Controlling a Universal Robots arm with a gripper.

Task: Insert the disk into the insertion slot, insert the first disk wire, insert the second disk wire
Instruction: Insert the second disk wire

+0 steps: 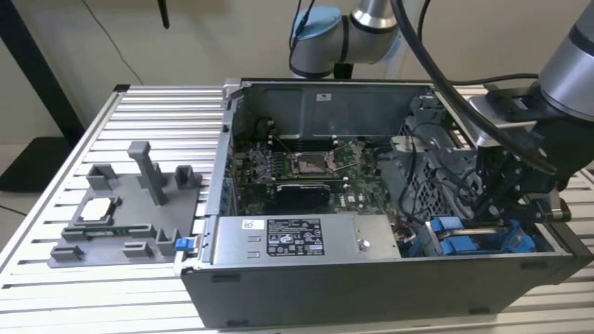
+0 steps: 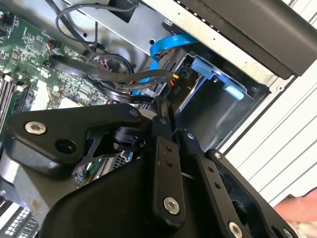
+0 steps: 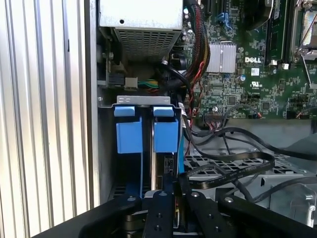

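The insertion slot (image 1: pixel 519 245) is the grey drive cage with blue rails at the case's front corner, on the exterior view's right. A bright blue caddy (image 3: pixel 165 130) sits inside it, its two tabs facing up; the disk's silver body is hidden. My gripper (image 1: pixel 506 207) reaches down into the case right above this cage. In both wrist views its black fingers (image 3: pixel 159 208) press together at the tips (image 2: pixel 162 110) on the end of a flat black disk wire (image 2: pixel 119 78). A blue flat wire (image 2: pixel 168 43) curls toward the cage beside it.
The open computer case (image 1: pixel 371 278) holds the motherboard (image 1: pixel 307 170) and a grey power-supply box (image 1: pixel 297 240). A grey fixture tray with upright posts (image 1: pixel 130 209) stands on the slatted table at the exterior view's left. Loose black cables (image 3: pixel 233 163) crowd the cage. A hand (image 2: pixel 299 208) shows outside the case.
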